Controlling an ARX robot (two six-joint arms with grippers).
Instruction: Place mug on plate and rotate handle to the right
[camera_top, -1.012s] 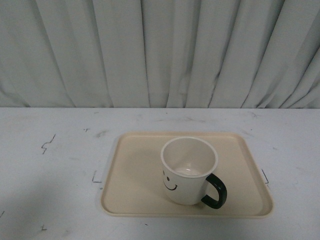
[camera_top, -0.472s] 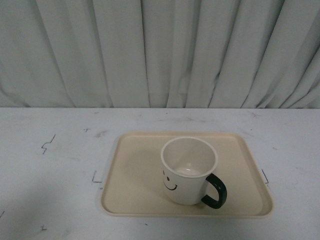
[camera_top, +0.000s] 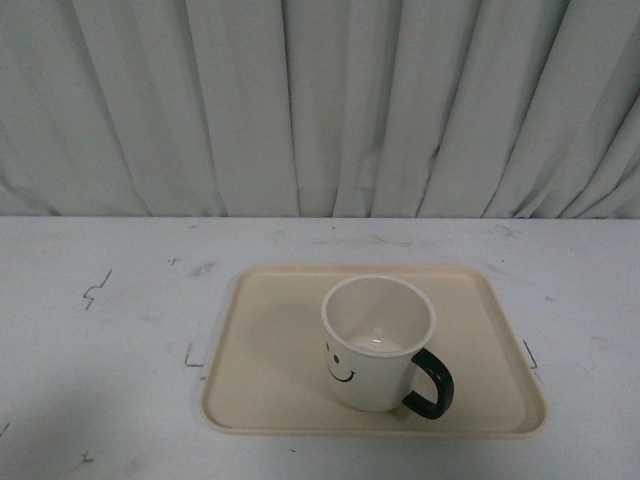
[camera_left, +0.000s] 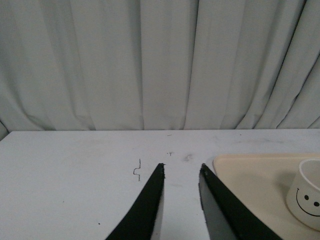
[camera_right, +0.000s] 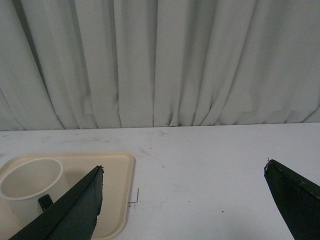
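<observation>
Across the whole back, a pale grey-white pleated fabric curtain (camera_top: 320, 100), hanging in vertical folds. Below it, a broad white scuffed tabletop (camera_top: 100, 400). Flat on that tabletop, a little right of centre in the front view: the large rectangular beige plastic plate (camera_top: 265, 340), with rounded corners and a low raised rim.

In its own wrist view only, the right gripper (camera_right: 183, 166): spread wide, black tapered fingers (camera_right: 75, 205) far apart, gripping nothing, held over the table off the plate's right edge. Likewise in its own wrist view only, the left gripper (camera_left: 181, 167): parted only narrowly, a slim gap between the dark fingertips (camera_left: 159, 172), also holding nothing, over bare table off the plate's left side and well apart from the mug.

Upright on the plate, toward its near part and inside the rim: the cream-white tapered mug (camera_top: 372, 385), mouth up. On the mug's right side, angled slightly toward the front camera: the thick glossy black C-shaped loop handle (camera_top: 436, 384). On the mug's near-left face, a small black drawn smiley face (camera_top: 340, 368). Scattered over the tabletop, thin black pen marks (camera_top: 95, 288), with short bracket-like ones just off the plate's left and right edges.
</observation>
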